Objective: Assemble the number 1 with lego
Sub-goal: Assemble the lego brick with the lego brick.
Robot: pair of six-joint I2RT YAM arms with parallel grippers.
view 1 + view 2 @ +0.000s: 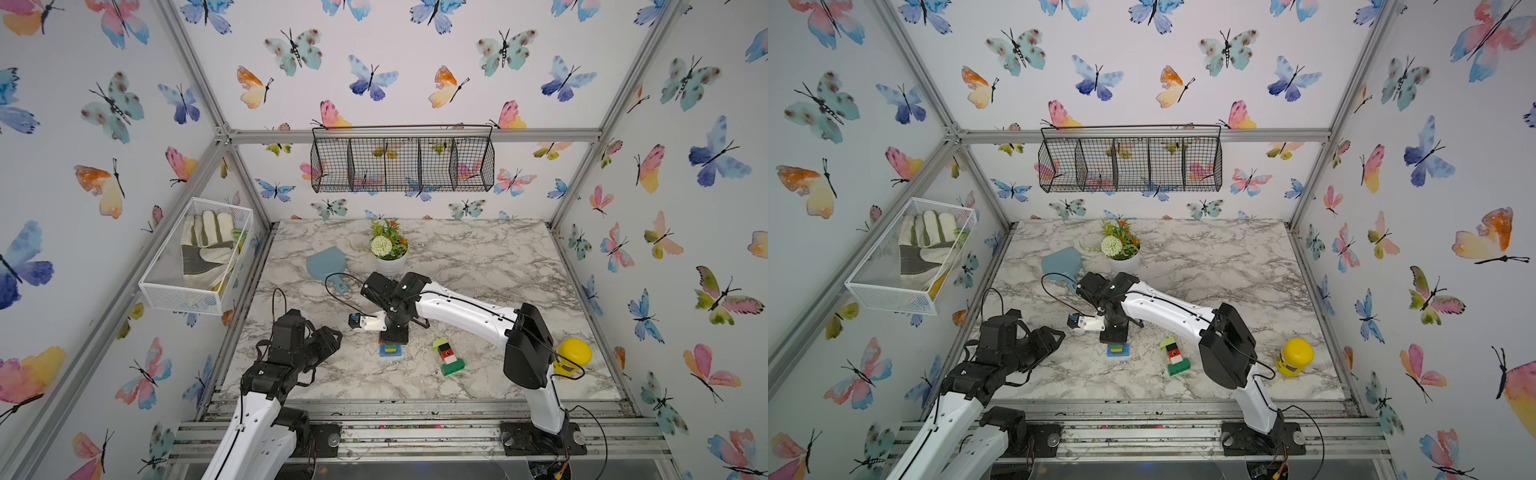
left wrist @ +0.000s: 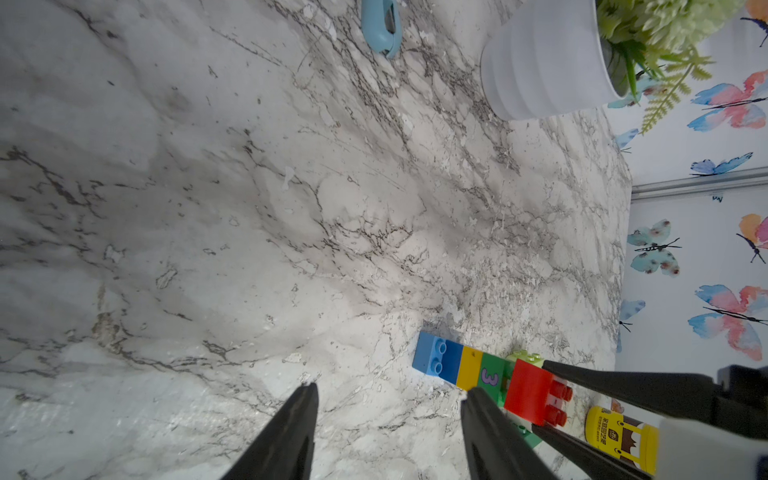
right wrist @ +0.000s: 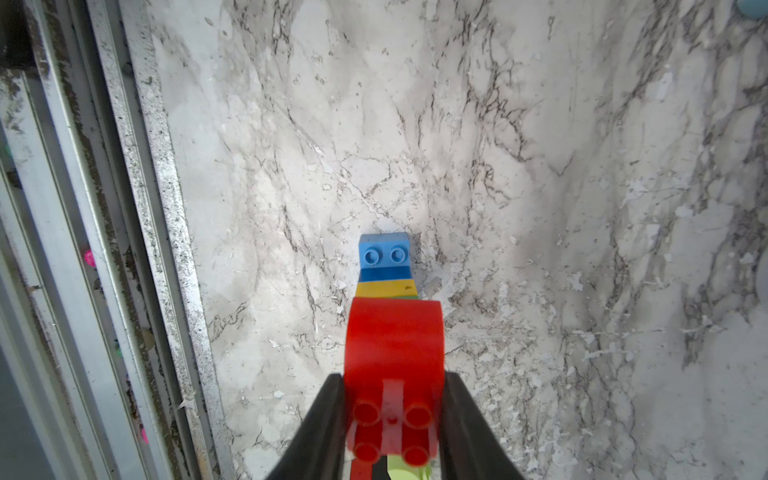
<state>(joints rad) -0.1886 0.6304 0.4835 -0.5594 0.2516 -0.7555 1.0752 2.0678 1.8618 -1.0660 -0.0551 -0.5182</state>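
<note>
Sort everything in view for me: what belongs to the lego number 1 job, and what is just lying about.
Job: brick stack of blue, yellow and green; red brick at its top, gripped by the right jaws; lying brick cluster.
Lying about: yellow-lidded jar; potted plant; blue scoop; glove in white basket; black wire basket.

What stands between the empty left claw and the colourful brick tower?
Nothing visible: only marble tabletop lies between the left gripper and the brick tower. The right gripper is clamped on the red brick at its top.
</note>
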